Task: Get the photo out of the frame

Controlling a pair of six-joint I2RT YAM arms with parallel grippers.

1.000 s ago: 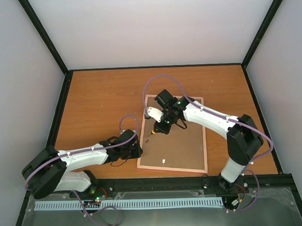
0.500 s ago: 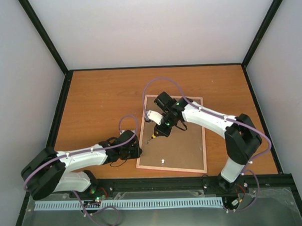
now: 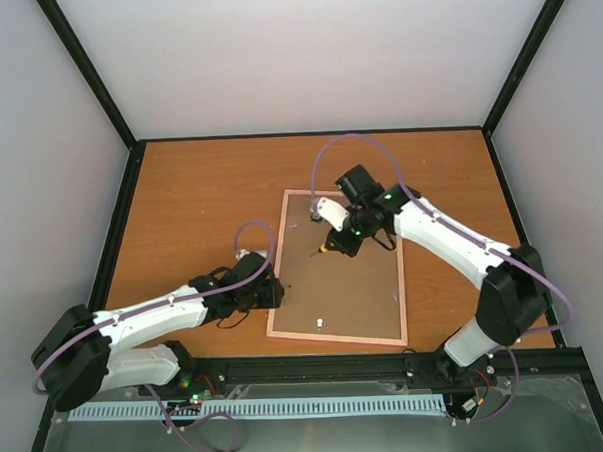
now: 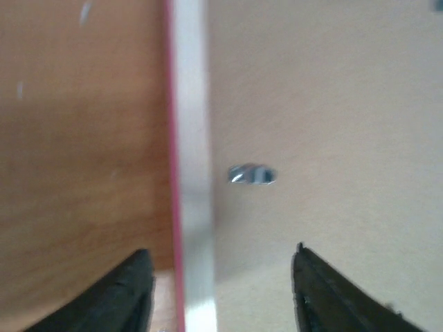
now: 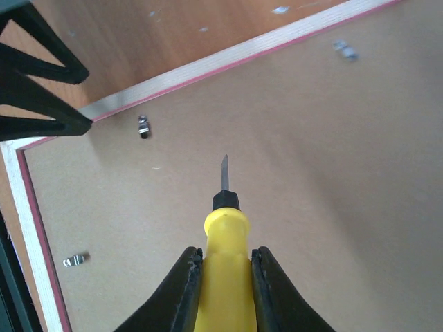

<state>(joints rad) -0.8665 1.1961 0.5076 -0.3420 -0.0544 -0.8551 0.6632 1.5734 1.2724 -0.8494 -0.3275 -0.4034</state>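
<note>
The frame (image 3: 396,282) lies face down on the table, its brown backing board (image 3: 355,294) up and a thin pink border around it. The photo is hidden under the board. My left gripper (image 3: 272,292) is open, and its fingers (image 4: 135,290) straddle the frame's left edge (image 4: 188,138) near a metal clip (image 4: 252,175). My right gripper (image 3: 334,241) is shut on a yellow screwdriver (image 5: 225,277). It holds the blade tip (image 5: 224,169) just above the middle of the board (image 5: 332,173).
Small metal clips (image 5: 143,126) (image 5: 76,260) (image 5: 344,48) sit along the board's edges. A small white tab (image 3: 319,322) lies near the board's near edge. The left gripper's black fingers (image 5: 34,76) show at the frame's rim in the right wrist view. Bare wooden table (image 3: 201,210) lies to the left and behind.
The frame has slid a little to the left. My right arm has moved right and back with the screwdriver. My left gripper has followed the frame's left edge.
</note>
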